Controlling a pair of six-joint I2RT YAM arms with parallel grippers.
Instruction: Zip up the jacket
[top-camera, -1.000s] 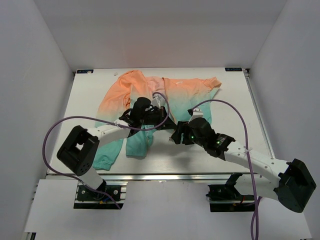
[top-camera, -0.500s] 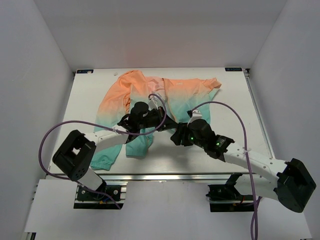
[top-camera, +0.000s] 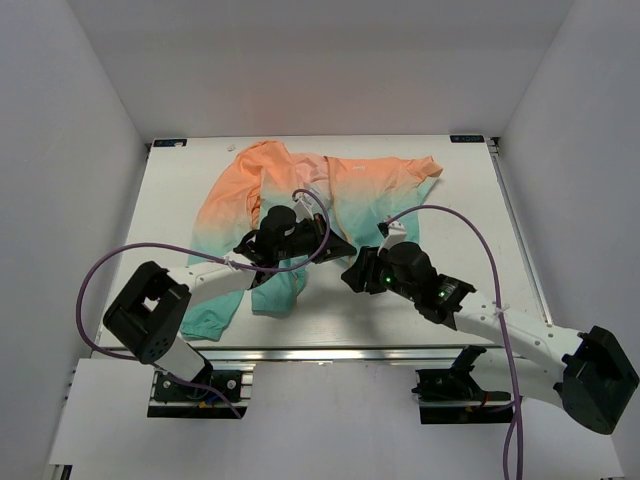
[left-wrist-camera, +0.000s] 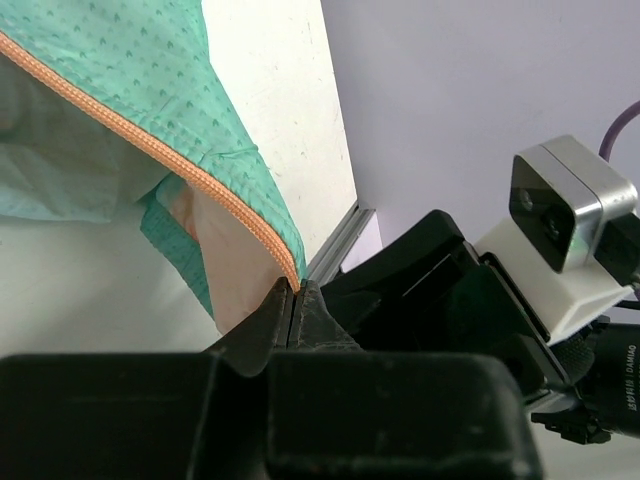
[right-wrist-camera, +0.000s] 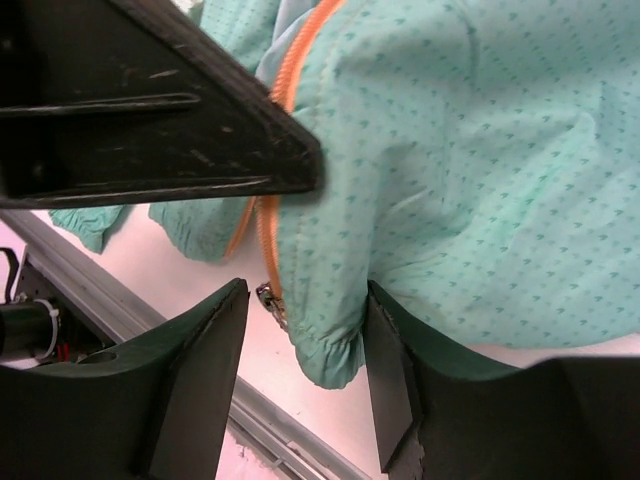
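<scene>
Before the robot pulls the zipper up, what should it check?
1. Left gripper pinching the jacket's orange zipper tape: ok.
2. Right gripper open around the hem corner: ok.
3. Metal zipper piece between its fingers: ok.
4. Both zipper sides joined at the bottom: cannot tell.
5. Jacket lying flat: not ok, hem bunched.

jacket (top-camera: 372, 183) on table (top-camera: 470, 215), left claw (left-wrist-camera: 297, 298) at hem

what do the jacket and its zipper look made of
The jacket looks like thin matte synthetic fabric: fine repeating print, soft wrinkles. The zipper seems an orange plastic coil on fabric tape. Its small slider glints like metal, though I can't be sure.
</scene>
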